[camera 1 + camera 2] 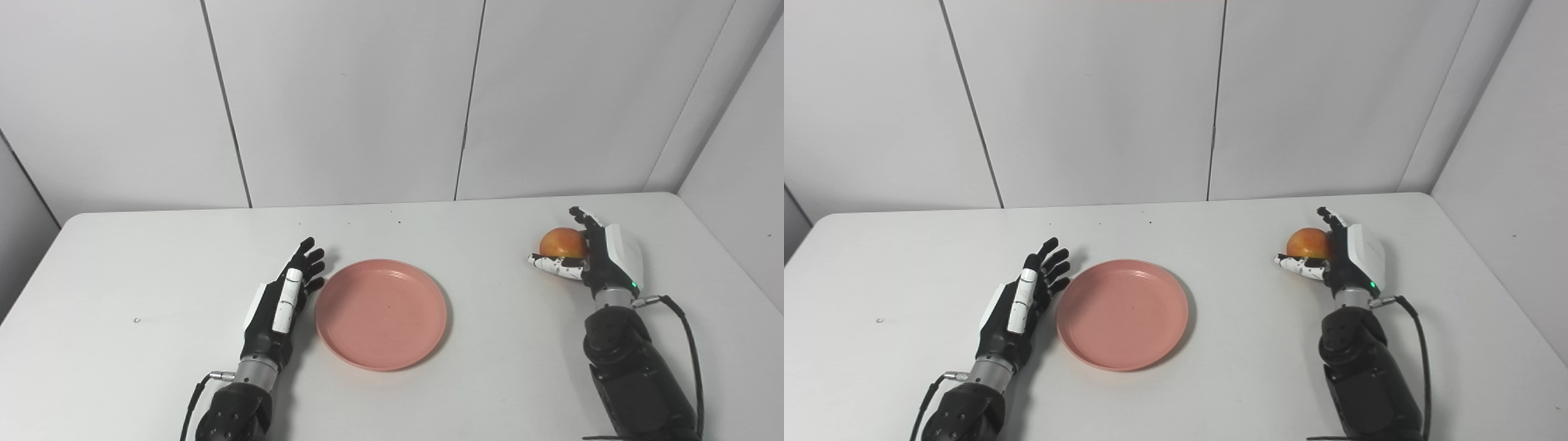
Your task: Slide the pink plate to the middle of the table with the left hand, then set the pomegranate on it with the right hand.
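The pink plate (pixel 380 313) lies flat near the middle of the white table (pixel 153 257). My left hand (pixel 283 300) rests open just left of the plate, fingers stretched forward and close to its rim, holding nothing. The pomegranate (pixel 563 243), orange-red and round, sits at the right of the table. My right hand (pixel 597 254) is open and cupped against it: the thumb lies along its near side and the fingers reach up its right side without curling over it. The same scene shows in the right eye view, with the plate (pixel 1122 313) and the fruit (pixel 1308 242).
Grey wall panels (pixel 343 98) stand close behind the table's far edge, and another wall (pixel 741 184) stands on the right. Bare table surface lies between the plate and the pomegranate. A small dark mark (pixel 137 320) is at the left.
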